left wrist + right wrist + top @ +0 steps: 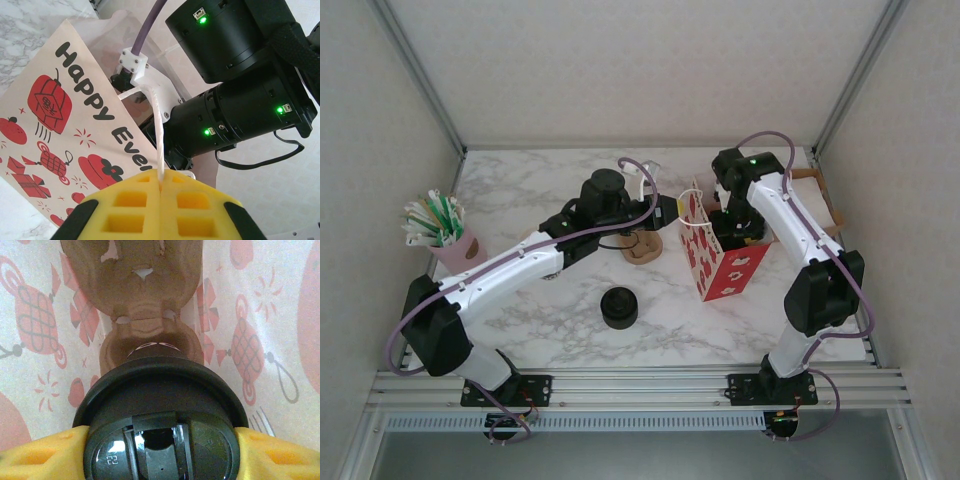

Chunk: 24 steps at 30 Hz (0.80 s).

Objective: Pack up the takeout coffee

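So the takeout coffee (pixel 159 405) is down inside the paper gift bag (pixel 75 125) right now, hanging over a brown moulded-pulp carrier (pixel 145 300) at the bottom. The right gripper (pixel 160 455) is clamped on it, yellow pads pressed to either side of the lid rim. My guess is this thing is light but fussy: thin paper walls that dent if you squeeze, a glossy black plastic lid that's slick and could pop off, and probably liquid inside, so it wants to stay upright. I'd rather take it on the cup wall just under the lid than on the lid itself. The bag is thin matte paper, see-through enough that the red print shows from the inside, and pretty floppy. The left gripper (pixel 160 210) has its pads pinched together on the white cord handle (pixel 158 130), holding that side up. The carrier looks stiff, rough and fibrous, with rounded sockets.
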Motion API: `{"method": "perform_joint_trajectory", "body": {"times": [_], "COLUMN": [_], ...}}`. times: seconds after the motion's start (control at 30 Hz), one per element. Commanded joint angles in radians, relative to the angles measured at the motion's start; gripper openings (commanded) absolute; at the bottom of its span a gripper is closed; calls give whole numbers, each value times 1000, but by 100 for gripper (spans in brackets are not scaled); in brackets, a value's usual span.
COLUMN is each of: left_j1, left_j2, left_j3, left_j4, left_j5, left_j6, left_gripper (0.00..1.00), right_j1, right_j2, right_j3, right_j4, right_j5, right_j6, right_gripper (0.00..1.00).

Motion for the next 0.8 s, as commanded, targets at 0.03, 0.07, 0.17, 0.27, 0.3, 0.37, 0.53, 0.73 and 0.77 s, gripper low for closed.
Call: {"method": "perform_joint_trajectory", "body": {"times": [0.03, 0.07, 0.17, 0.27, 0.3, 0.37, 0.53, 0.73, 0.77], "left_j1": [-8, -9, -9, -10, -9, -10, -10, -11, -11], "left_j2": [-3, -2, -3, -6, -6, -7, -10, -11, -11], "left_j3": [28, 27, 27, 27, 28, 27, 21, 19, 19], "left_j4": [1, 1, 2, 4, 4, 6, 7, 6, 7], "left_j5": [9, 10, 12, 11, 12, 11, 8, 6, 6], "left_j6": [24, 24, 23, 23, 23, 21, 21, 20, 20], "left_gripper": [3, 3, 3, 3, 3, 3, 3, 3, 3], "right_j1": [-4, -6, -5, -5, -5, -5, -5, -5, -5], "right_j2": [19, 23, 32, 32, 32, 29, 25, 26, 25], "right_j3": [0, 0, 0, 2, 3, 4, 8, 8, 8], "right_j4": [-39, -41, -41, -42, -41, -41, -40, -37, -36], "right_j5": [3, 4, 6, 8, 9, 7, 7, 5, 5], "right_j6": [7, 7, 10, 10, 9, 10, 10, 8, 8], "right_gripper": [67, 67, 67, 67, 67, 67, 67, 66, 66]}}
